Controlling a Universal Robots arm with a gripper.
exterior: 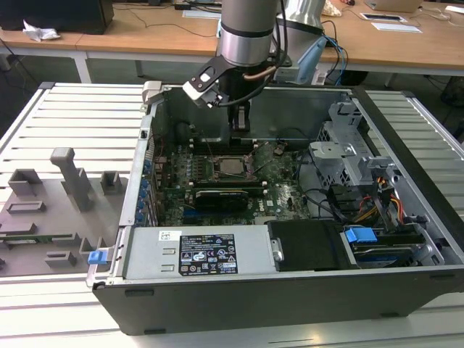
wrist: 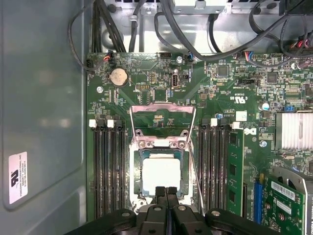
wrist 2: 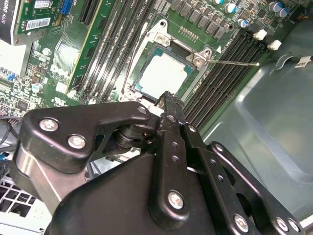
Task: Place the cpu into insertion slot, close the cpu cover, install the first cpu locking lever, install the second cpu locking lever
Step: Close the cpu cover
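Just above the seated cpu [wrist: 161,174], the fingers [wrist: 160,192] hang clenched together, holding nothing.

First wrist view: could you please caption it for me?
Shut pincer at the insertion slot's edge; cpu seated, cpu cover open.

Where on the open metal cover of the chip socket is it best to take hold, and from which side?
Probably the free crossbar of the cover, the edge farthest from its hinge beside the chip. It is a thin frame with a large cut-out, swung open, so only the rim bars offer grip. Come from above, pinching that bar across its thin faces.
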